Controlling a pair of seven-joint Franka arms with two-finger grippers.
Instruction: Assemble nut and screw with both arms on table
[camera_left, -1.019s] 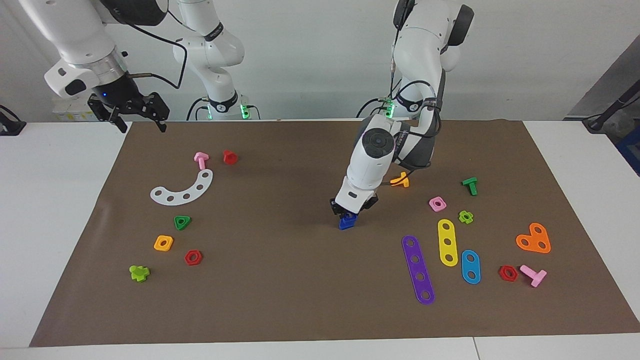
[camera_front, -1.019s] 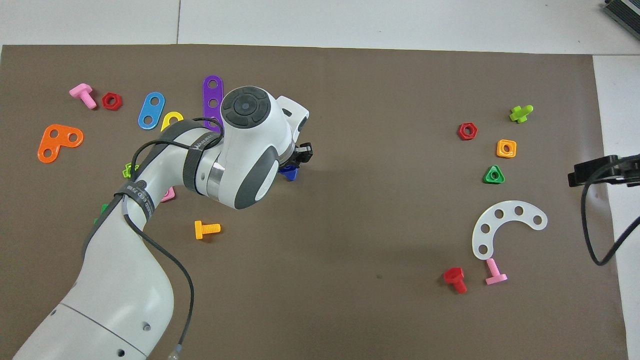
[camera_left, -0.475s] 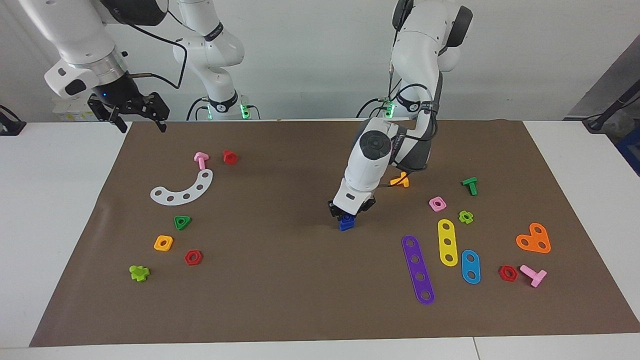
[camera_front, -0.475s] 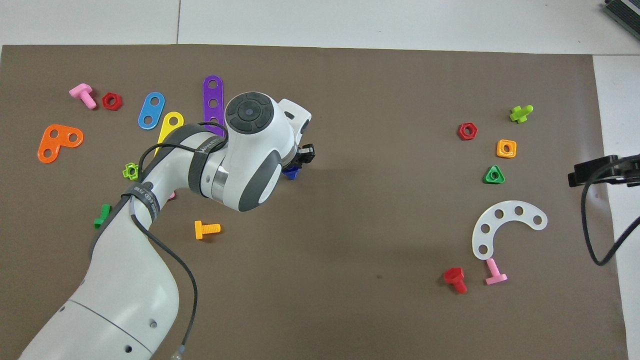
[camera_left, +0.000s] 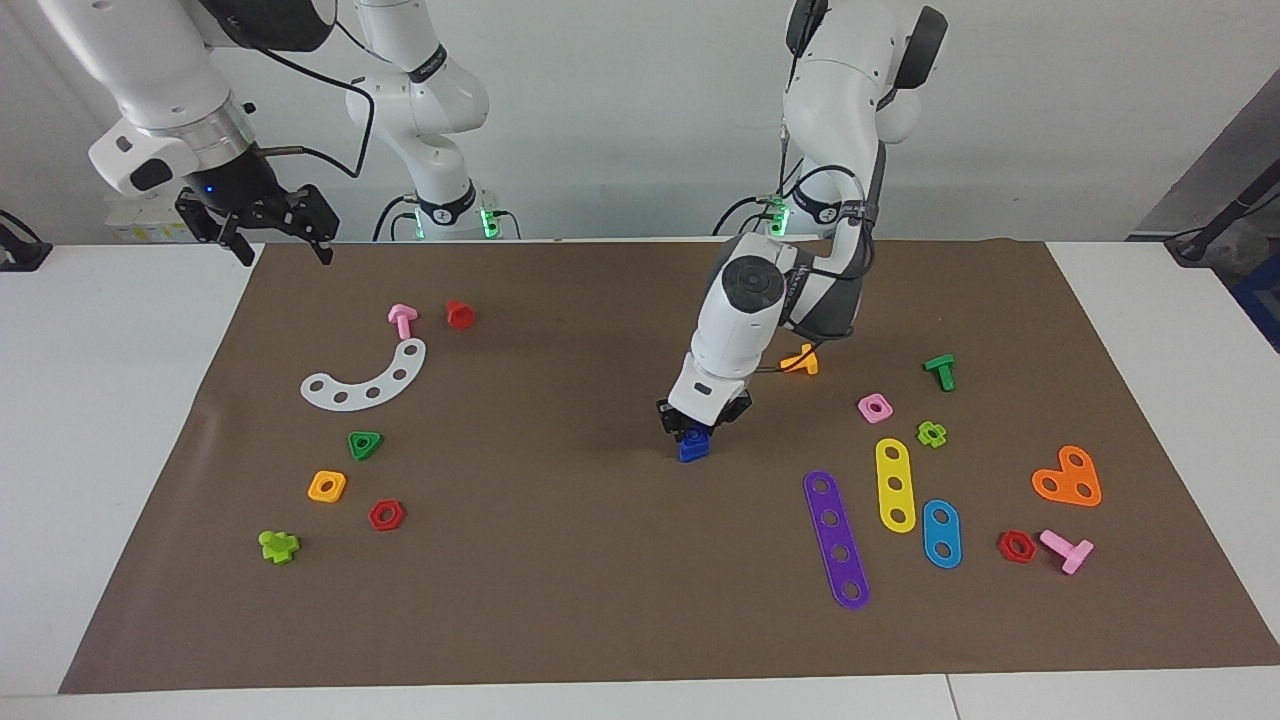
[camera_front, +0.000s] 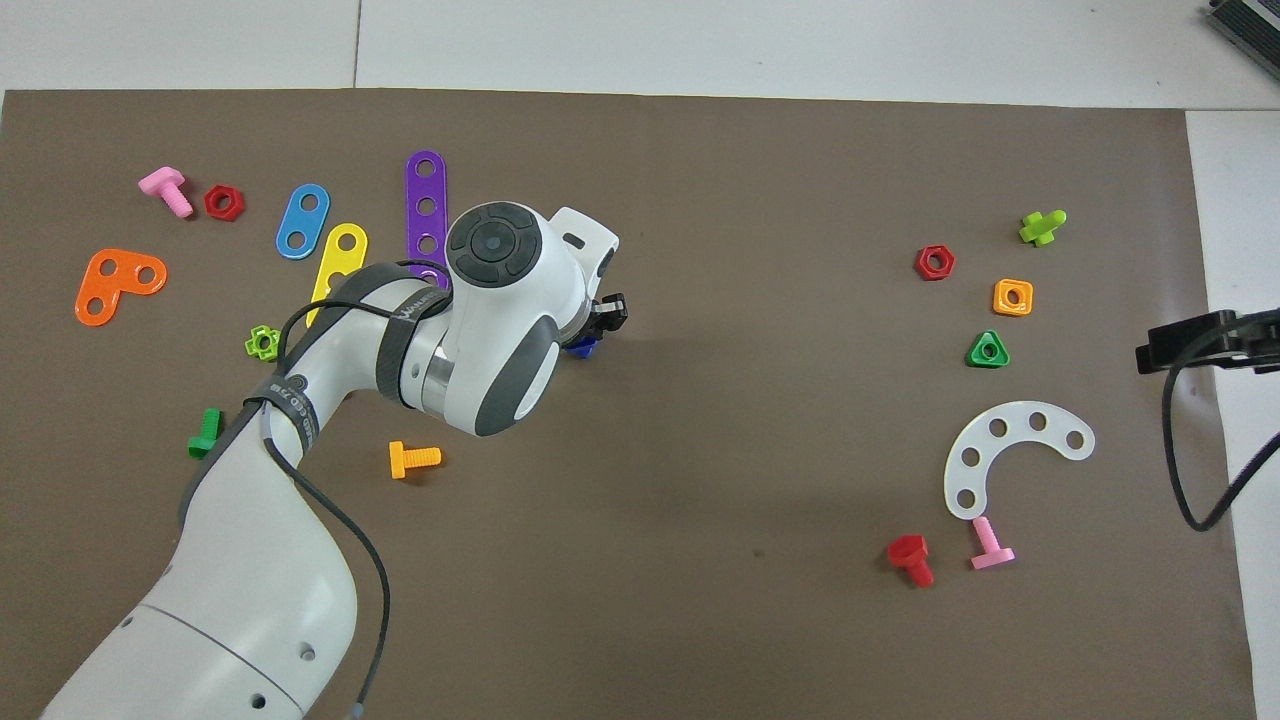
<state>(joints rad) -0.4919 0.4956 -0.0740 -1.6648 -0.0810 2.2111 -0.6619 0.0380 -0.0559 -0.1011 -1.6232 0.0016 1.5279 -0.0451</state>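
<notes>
The left hand grips the dark-blue screw at mid-mat, its orientation unclear. Bare mat surrounds it. The right hand waits open over the tabletop edge.

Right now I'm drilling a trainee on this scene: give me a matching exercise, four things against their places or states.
Things:
1. left gripper
2. right gripper
3. orange bolt
4. white curved strip

States:
A. lies beside the pink bolt
B. open, over the mat's edge
C. shut on a dark-blue piece
D. lies near the left arm

Pairs: 1-C, 2-B, 3-D, 4-A
</notes>
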